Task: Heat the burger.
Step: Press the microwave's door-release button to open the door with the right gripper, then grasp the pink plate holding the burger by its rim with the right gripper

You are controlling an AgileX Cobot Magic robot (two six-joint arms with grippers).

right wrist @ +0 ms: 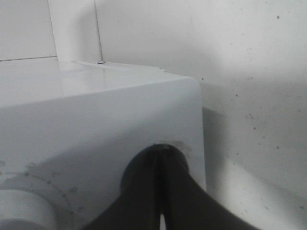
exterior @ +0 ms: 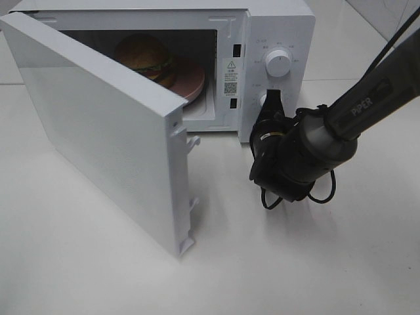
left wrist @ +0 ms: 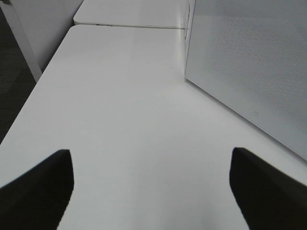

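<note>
The burger [exterior: 147, 58] sits on a round pink plate [exterior: 194, 84] inside the white microwave [exterior: 282, 26], whose door [exterior: 98, 125] stands wide open to the left. My right gripper [exterior: 272, 100] is shut, with its tips against the lower knob on the control panel. In the right wrist view the gripper [right wrist: 160, 155] has its dark fingers pressed together and they hide that knob. My left gripper [left wrist: 151, 187] is open and empty above the white table, beside the open door [left wrist: 249, 57]. It does not show in the exterior high view.
The upper knob [exterior: 277, 63] sits just above my right gripper and also shows in the right wrist view [right wrist: 19, 211]. The open door juts out over the table's left half. The table edge [left wrist: 29, 110] runs beside my left gripper.
</note>
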